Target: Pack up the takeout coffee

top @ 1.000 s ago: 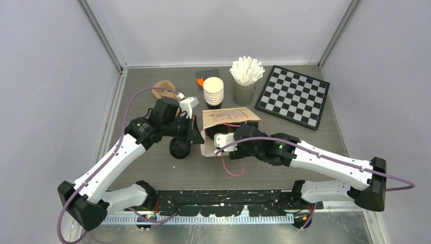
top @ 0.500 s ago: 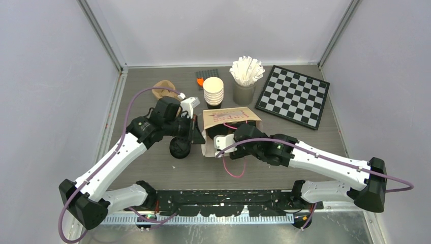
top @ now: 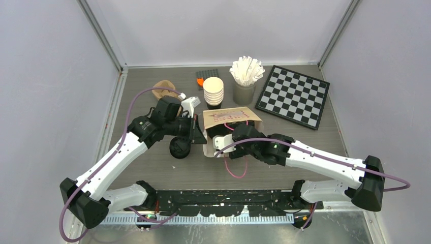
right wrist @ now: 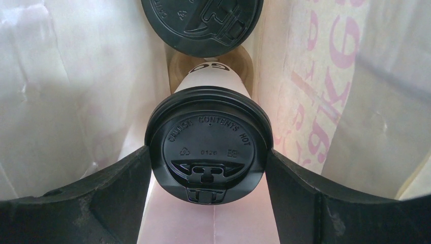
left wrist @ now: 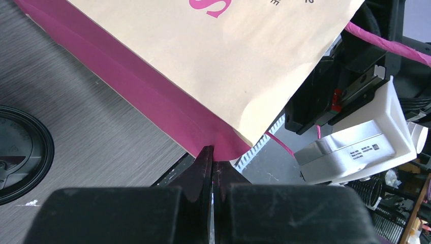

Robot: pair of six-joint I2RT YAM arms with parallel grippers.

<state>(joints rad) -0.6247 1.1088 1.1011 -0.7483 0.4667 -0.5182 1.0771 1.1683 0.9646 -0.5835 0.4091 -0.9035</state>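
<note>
Right wrist view: the takeout coffee, a cream-white cup capped with a round black embossed lid, is seen at frame centre inside the paper bag, its lid clasped by the right fingers. The bag's pink edge is pinched by the left fingers.

Tan, pink, black and cream over grey.
The paper bag is kraft tan with pink lettering and a magenta side panel; its inner walls are pale, with pink print showing faintly through. The takeout coffee is cream-white under a glossy black lid, and a second black lid shows beyond it. The worktop is grey with wood grain, the game board is black-and-white chequered, and the cup stack is cream.
</note>
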